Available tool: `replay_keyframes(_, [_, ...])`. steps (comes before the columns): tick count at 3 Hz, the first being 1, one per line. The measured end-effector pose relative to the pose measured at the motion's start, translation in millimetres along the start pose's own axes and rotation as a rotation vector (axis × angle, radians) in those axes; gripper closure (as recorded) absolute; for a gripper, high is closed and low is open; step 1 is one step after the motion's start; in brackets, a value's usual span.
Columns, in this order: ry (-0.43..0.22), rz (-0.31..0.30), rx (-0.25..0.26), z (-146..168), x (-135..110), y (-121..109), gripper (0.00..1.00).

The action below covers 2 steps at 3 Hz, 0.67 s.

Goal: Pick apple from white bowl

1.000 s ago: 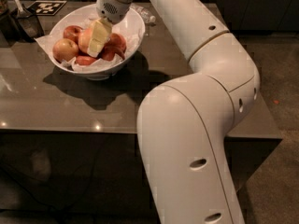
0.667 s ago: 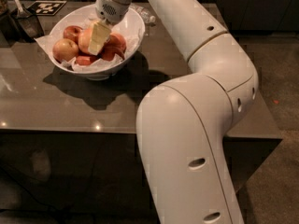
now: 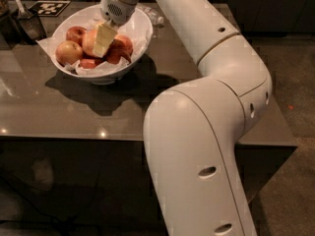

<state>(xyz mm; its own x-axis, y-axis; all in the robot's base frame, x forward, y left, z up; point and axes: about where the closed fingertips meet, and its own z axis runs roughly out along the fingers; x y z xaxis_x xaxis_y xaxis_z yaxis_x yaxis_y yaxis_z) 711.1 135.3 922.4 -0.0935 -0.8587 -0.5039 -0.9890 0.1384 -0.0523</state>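
In the camera view, the gripper (image 3: 104, 39) was lowered into the white bowl (image 3: 139, 27), which stood on the dark glossy table (image 3: 54, 113) near its far left corner, and whether its jaws were spread or pinching could not be told. The apple (image 3: 89, 43) lay in the middle of the bowl on crumpled white paper (image 3: 47, 44), touching the gripper's left side. A yellower apple (image 3: 68, 52) sat just left of it and redder apples (image 3: 122, 45) crowded the right.
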Motion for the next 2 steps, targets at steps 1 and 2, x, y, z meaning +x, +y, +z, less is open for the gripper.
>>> replay_keyframes(1, [-0.006, -0.014, 0.030, -8, -9, 1, 1.00])
replay_keyframes(2, [-0.016, -0.038, 0.080, -32, -21, 9, 1.00])
